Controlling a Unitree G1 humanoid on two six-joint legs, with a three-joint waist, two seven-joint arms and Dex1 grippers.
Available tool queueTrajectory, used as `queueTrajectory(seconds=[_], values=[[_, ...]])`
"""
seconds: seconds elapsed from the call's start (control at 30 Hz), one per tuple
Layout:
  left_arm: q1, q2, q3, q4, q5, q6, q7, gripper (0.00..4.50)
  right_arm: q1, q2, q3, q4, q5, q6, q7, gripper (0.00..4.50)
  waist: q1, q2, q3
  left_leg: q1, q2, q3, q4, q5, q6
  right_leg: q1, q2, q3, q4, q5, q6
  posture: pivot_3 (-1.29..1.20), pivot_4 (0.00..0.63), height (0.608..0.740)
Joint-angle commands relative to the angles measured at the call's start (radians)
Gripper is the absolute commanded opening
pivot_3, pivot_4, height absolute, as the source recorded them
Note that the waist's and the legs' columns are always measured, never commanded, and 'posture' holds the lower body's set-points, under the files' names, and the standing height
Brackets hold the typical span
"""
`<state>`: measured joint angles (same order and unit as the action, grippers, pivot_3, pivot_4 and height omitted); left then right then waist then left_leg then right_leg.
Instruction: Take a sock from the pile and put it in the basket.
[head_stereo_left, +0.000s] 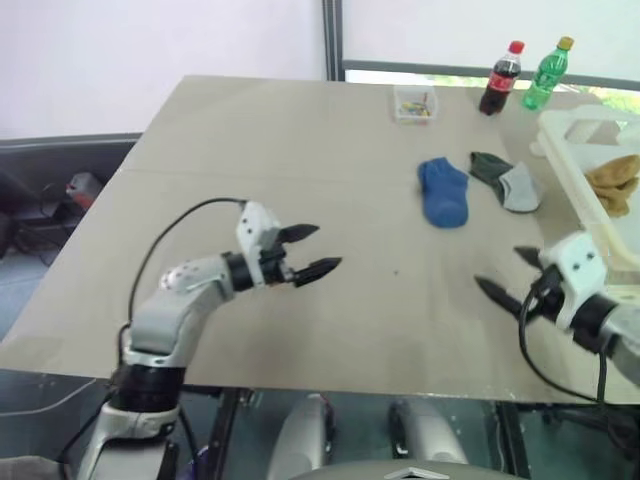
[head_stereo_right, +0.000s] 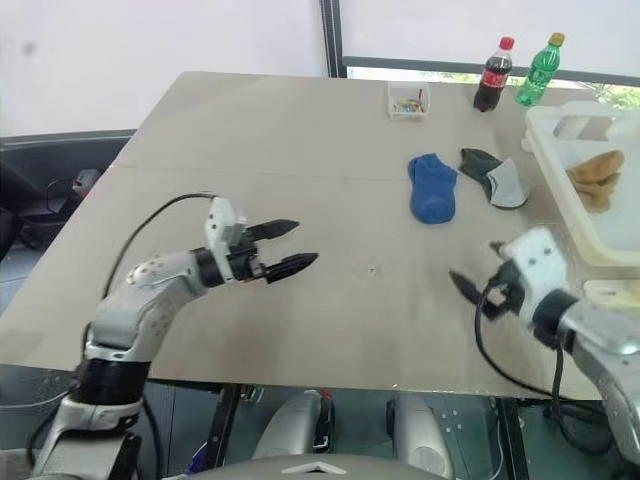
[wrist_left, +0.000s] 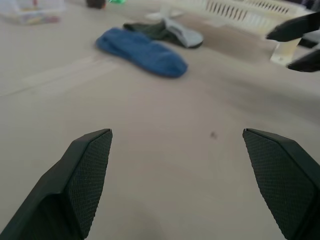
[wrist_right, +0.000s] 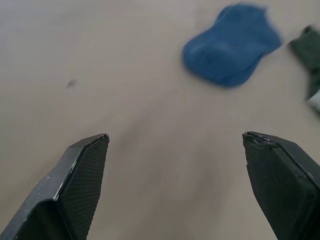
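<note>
The left pincer (head_stereo_left: 318, 250) hangs just above the bare middle of the counter, its two black fingers spread wide with nothing between them. The right pincer (head_stereo_left: 508, 275) hovers near the counter's right front, fingers likewise apart and empty, pointing toward the socks.

Beyond both pincers lies the pile, two short socks side by side: a bright blue knitted sock (head_stereo_left: 443, 192), flat and slightly curled, and just to its right a dark green sock with a grey toe (head_stereo_left: 506, 181), lying folded. The two are near each other but seem not to touch. A third, mustard-yellow sock (head_stereo_left: 615, 183) lies crumpled inside the large cream-white plastic basket with slotted sides (head_stereo_left: 575, 176), which stands at the counter's right edge, just beside the green sock.

The counter (head_stereo_left: 250, 150) is a broad, matt beige slab. At its far edge stand a small clear plastic box of coloured bits (head_stereo_left: 414, 104), one dark cola bottle with a red cap (head_stereo_left: 501, 79) and one green soda bottle with a yellow cap (head_stereo_left: 545, 74). Behind it rise a pale wall and a window.
</note>
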<state>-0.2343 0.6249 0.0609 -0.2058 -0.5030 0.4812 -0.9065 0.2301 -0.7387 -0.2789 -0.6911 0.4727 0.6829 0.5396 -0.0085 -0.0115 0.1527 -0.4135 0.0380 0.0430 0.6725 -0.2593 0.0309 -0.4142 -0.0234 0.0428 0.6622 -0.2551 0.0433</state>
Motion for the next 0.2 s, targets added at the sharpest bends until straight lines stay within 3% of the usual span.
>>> queueTrajectory(seconds=[0.03,0.2], values=[[0.068,0.066,0.088,-0.092,-0.043,0.014,-0.029,4.5,0.067,-0.017,-0.063,-0.034,-0.009,-0.081,0.072,4.44,-0.002,0.0,0.0,0.0,0.0,0.0,0.0,0.0,0.0,0.0,0.0,0.0,0.0,0.0,0.0,0.0,0.15,0.74],[0.164,0.12,0.166,-0.121,-0.08,0.024,-0.051,4.5,0.111,-0.018,-0.121,-0.011,0.016,-0.104,0.128,4.44,-0.003,0.0,0.0,0.003,0.001,0.0,0.0,0.0,0.0,0.002,0.001,0.0,0.001,0.0,0.0,0.0,0.15,0.74]])
